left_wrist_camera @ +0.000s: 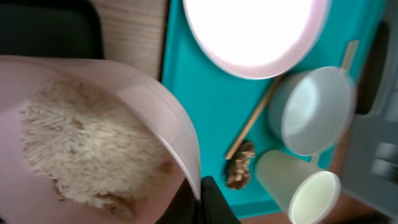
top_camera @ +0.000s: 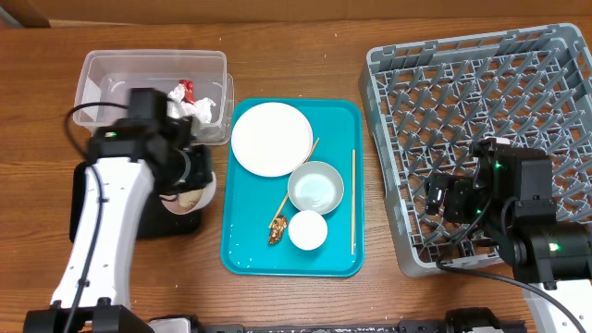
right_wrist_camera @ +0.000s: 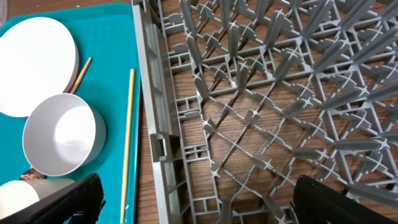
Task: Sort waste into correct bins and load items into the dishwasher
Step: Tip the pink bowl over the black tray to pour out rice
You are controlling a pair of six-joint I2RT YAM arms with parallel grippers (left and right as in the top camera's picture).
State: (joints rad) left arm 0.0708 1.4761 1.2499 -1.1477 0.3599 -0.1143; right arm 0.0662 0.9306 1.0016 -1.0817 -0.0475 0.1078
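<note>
My left gripper (top_camera: 190, 176) is shut on the rim of a whitish bowl (left_wrist_camera: 93, 124) that holds white rice (left_wrist_camera: 87, 149). It holds the bowl tilted over the black tray (top_camera: 176, 225). The clear tub (top_camera: 102, 69) holds the crumpled napkin (top_camera: 203, 109) and the red wrapper (top_camera: 185, 90). The teal tray (top_camera: 245, 250) carries the white plate (top_camera: 271, 139), a pale grey-green bowl (top_camera: 315, 188), a white cup (top_camera: 307, 230), a brown food lump (top_camera: 277, 230) and chopsticks (top_camera: 352, 203). My right gripper (right_wrist_camera: 199, 205) is open and empty above the front left of the grey dish rack (top_camera: 481, 92).
The rack (right_wrist_camera: 280, 93) has nothing in it, and wood shows through its grid. Its left wall stands close beside the teal tray (right_wrist_camera: 134, 37). The left arm covers most of the black tray.
</note>
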